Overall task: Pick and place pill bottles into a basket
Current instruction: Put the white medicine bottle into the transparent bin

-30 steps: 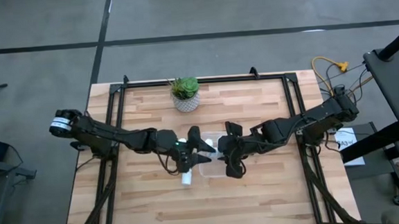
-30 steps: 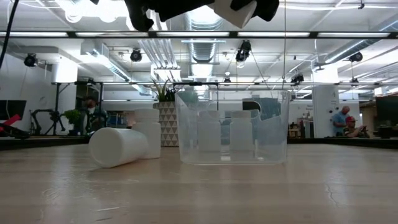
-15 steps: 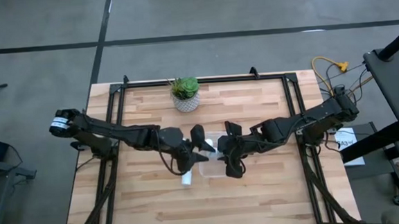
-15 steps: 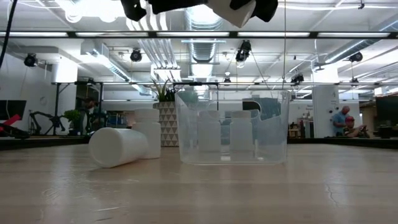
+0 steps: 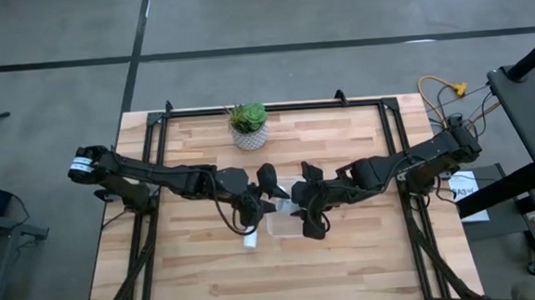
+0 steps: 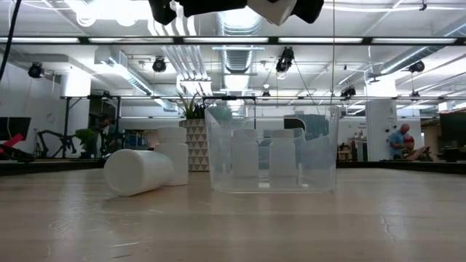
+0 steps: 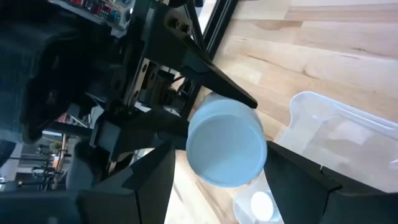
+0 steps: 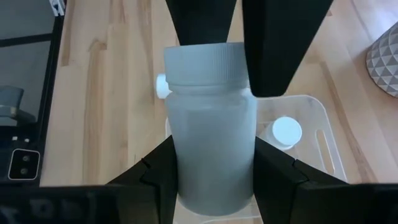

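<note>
High view: both arms meet over mid-bench above the basket (image 6: 324, 156).

Count, bottles: five seen.
- One in the air (image 8: 211, 149), pinched by the right end effector (image 5: 304, 205), a finger on each side of its body. It hangs above the basket's far-left part, cap pointing at the left arm.
- Two upright inside the basket (image 6: 245, 154) (image 6: 282, 154), side by side.
- One lying on its side on the bench (image 6: 137, 172), left of the basket and apart from it.
- One upright (image 6: 175, 149), just behind the lying one and also outside the basket.

Left end effector (image 5: 271, 192): fingers (image 8: 280, 43) spread, flanking the cap end of the airborne bottle. Contact with it cannot be told.

Count, others: one basket, clear, standing flat; one plant (image 5: 248, 119) in a patterned pot at the bench's far edge, well apart from the basket.

Surface: bench (image 6: 233, 225) of pale wood planks in a black metal frame, on grey floor.

Room, low view: open workshop with exposed ducts, ceiling lights and hanging cables. Two people (image 6: 405, 141) are far off at the right.
</note>
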Tool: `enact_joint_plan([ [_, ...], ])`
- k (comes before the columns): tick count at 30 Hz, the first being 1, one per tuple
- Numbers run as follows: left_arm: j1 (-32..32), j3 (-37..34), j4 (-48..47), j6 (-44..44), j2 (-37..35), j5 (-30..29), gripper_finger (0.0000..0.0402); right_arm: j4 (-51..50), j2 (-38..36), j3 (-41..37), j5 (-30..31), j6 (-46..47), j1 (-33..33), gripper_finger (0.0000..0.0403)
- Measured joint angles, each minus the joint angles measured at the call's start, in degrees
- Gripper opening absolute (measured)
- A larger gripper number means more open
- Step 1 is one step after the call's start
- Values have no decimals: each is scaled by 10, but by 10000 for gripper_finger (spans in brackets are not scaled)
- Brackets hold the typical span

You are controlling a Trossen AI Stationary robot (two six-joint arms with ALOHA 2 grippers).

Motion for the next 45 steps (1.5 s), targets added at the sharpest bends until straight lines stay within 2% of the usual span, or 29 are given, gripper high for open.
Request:
enact_joint_plan([
  [14, -8, 2, 6, -2, 0, 6, 218, -1, 0, 0, 0, -2, -5, 148],
  [23, -10, 1, -3, -17, 0, 7, 145, -1, 1, 0, 0, -3, -5, 148],
  [32, -11, 3, -9, -32, 0, 4, 144, 7, 2, 0, -3, -2, -5, 150],
  [36, -12, 2, -9, -34, -1, 2, 144, 9, 2, 0, -3, -2, -5, 172],
  [45, -11, 1, -33, -45, -1, -5, 144, 17, 0, 0, -1, 15, -5, 252],
])
